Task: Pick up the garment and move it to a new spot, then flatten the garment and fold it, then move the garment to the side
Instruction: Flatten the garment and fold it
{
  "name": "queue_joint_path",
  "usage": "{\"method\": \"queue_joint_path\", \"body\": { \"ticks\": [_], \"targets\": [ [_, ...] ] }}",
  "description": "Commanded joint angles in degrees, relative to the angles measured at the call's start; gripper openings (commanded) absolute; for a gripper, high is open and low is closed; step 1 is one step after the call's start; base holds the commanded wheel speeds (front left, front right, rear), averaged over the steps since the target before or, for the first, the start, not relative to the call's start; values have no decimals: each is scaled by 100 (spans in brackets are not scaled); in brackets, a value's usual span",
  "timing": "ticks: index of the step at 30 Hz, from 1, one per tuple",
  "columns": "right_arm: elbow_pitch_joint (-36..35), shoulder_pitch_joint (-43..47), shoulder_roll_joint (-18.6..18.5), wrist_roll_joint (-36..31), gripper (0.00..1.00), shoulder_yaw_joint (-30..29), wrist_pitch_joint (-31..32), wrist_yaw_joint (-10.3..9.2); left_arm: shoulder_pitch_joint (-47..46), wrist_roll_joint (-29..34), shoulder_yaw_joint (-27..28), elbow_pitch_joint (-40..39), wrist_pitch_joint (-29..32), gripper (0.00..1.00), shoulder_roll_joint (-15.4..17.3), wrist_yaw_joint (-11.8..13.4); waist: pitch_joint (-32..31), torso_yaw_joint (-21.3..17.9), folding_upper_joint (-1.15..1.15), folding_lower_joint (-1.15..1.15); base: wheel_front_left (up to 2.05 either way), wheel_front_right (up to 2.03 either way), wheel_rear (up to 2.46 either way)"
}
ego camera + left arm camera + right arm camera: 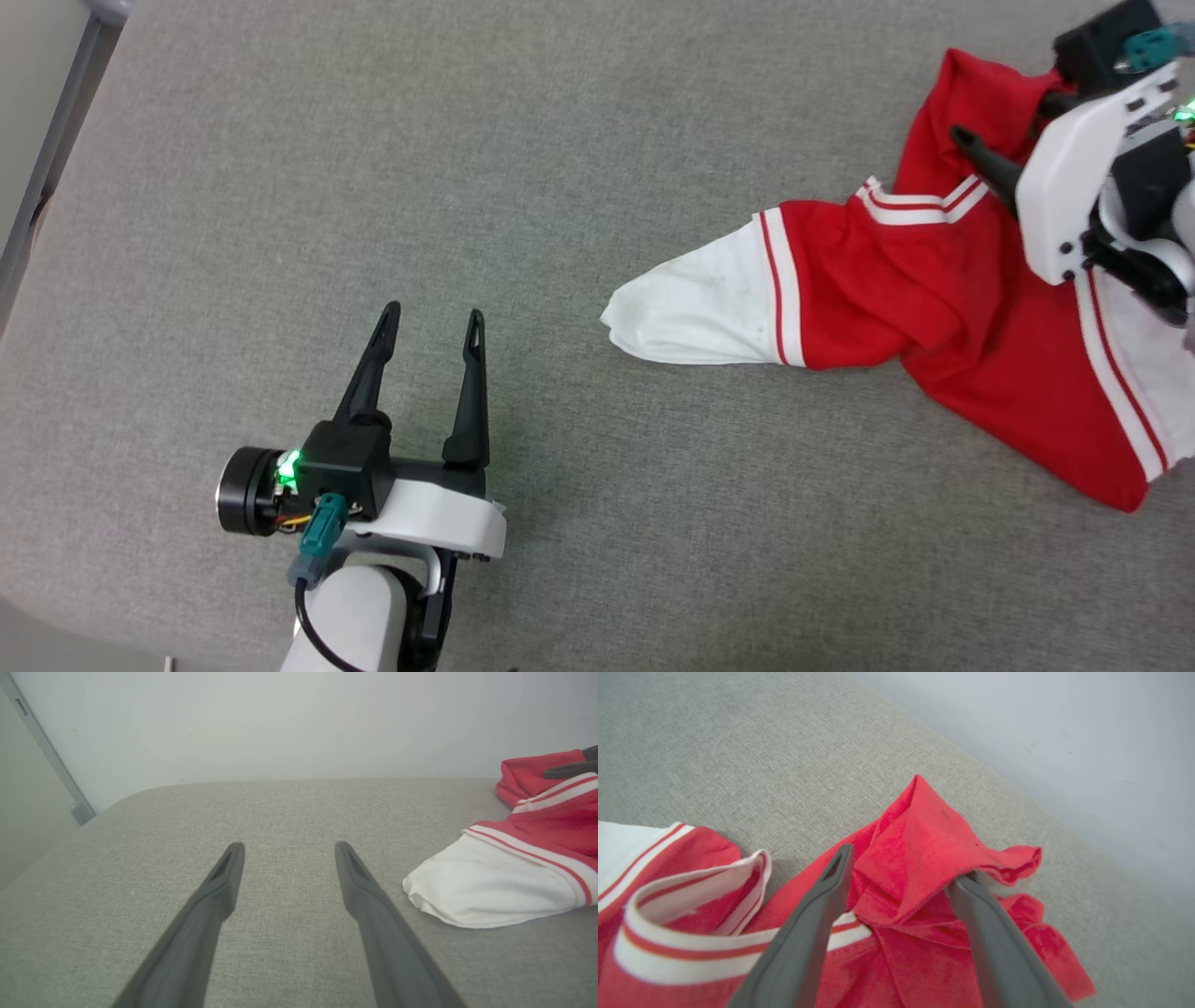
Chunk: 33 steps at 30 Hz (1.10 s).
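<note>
Right gripper [906,865] splayed wide over the garment [924,826], one fingertip buried under a red fold; left gripper [433,313] wide, empty.

Plain indoor test space, kind not certain

A wide grey woven-fabric surface [289,812] with a rounded far-left corner is seen backed by a plain pale wall [280,718]; a grey metal strip [45,746] is seen at the left.

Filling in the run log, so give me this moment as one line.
garment: crumpled, not flattened | left claw: open, over bare grey surface | right claw: open, astride garment's raised fold
</note>
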Motion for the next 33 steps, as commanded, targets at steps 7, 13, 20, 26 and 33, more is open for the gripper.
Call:
{"method": "queue_joint_path", "body": {
  "ticks": [7, 13, 20, 26, 33],
  "targets": [
    [-1069, 413, -1001, 458, 100, -291, -765, -6, 284, 193, 159, -35, -14, 100, 52, -7, -465, -346, 0, -1, 0, 0, 0],
    [-2205, 1061, -2074, 781, 100, -1066, -460, -6, 497, 255, 253, -87, -14, 100, 91, -28, -700, -542, 0, -1, 0, 0, 0],
    [-3149, 1972, -2876, 1333, 100, -1585, 863, -5, 610, 320, 228, -138, -14, 100, 78, -43, -785, -603, 0, -1, 0, 0, 0],
    [-3560, 2590, -2995, 1595, 100, -1816, 2025, -6, 550, 360, 225, -188, -14, 100, 82, -59, -698, -593, 0, -1, 0, 0, 0],
    [-3229, 2899, -2405, 1214, 100, -2027, 2621, -6, 368, 347, 127, -184, -14, 100, 53, -99, -454, -458, 0, -1, 0, 0, 0]
  ]
}}
